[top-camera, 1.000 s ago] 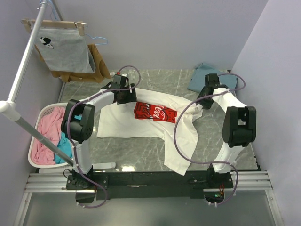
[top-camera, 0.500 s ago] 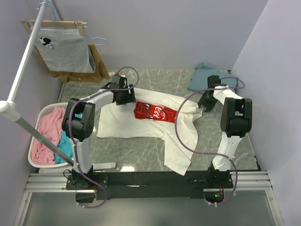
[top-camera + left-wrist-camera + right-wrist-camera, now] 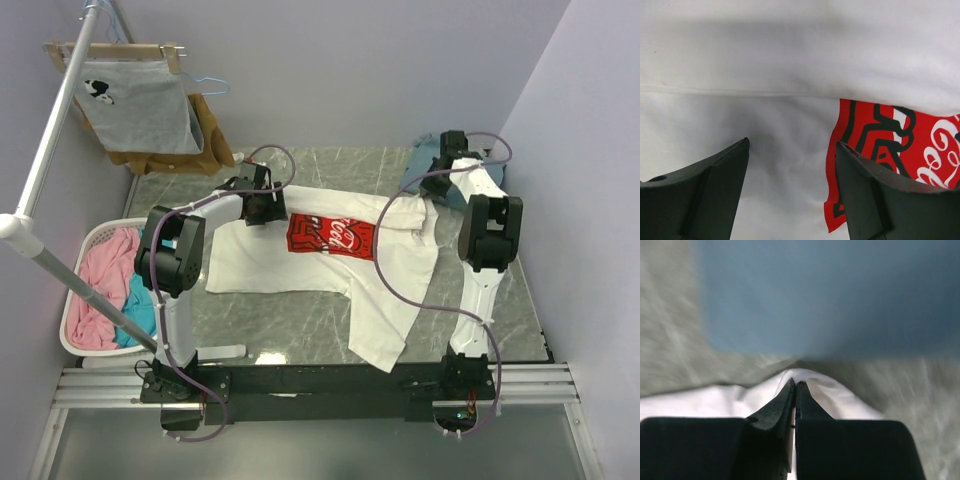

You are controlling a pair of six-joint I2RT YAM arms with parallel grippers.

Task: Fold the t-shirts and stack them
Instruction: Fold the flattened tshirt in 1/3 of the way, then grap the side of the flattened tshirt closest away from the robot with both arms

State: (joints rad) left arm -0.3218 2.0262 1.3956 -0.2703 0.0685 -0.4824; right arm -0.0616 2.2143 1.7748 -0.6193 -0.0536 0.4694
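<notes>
While right jaws pinch a fold of the white tee (image 3: 700, 400), left jaws spread over it, beside its red logo (image 3: 920, 145)

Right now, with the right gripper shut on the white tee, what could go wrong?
1. The right gripper pinches only a small peak of the white t-shirt; a pull may slip it free.
2. That pinch sits close to the teal t-shirt, which could get dragged.
3. The left gripper is open by the red logo, holding nothing, so the cloth may skew.
</notes>
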